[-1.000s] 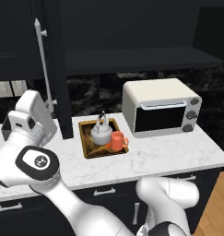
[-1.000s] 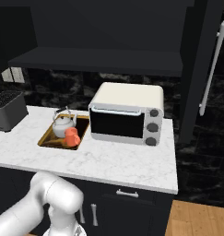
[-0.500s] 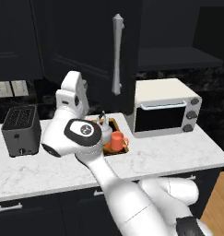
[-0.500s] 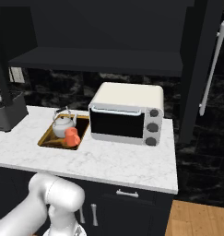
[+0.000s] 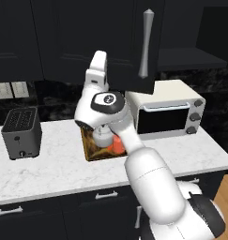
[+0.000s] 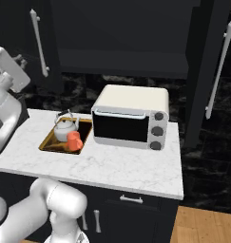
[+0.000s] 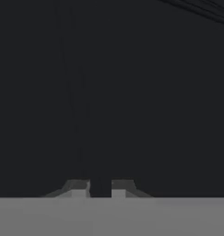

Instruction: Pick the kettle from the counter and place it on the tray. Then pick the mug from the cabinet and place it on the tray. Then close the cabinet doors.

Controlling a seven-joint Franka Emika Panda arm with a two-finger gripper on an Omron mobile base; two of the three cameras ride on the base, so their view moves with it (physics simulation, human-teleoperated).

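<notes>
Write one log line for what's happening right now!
kettle: on tray | mug: on tray | gripper: facing black door | right door: open

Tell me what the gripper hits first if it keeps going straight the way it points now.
Most likely the black cabinet door. The hand view looks along the gripper onto a flat dark panel with nothing between, though how near it is cannot be judged.

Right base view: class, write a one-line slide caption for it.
Kettle and orange mug sit on the tray beside a toaster oven; cabinet doors still open.
</notes>
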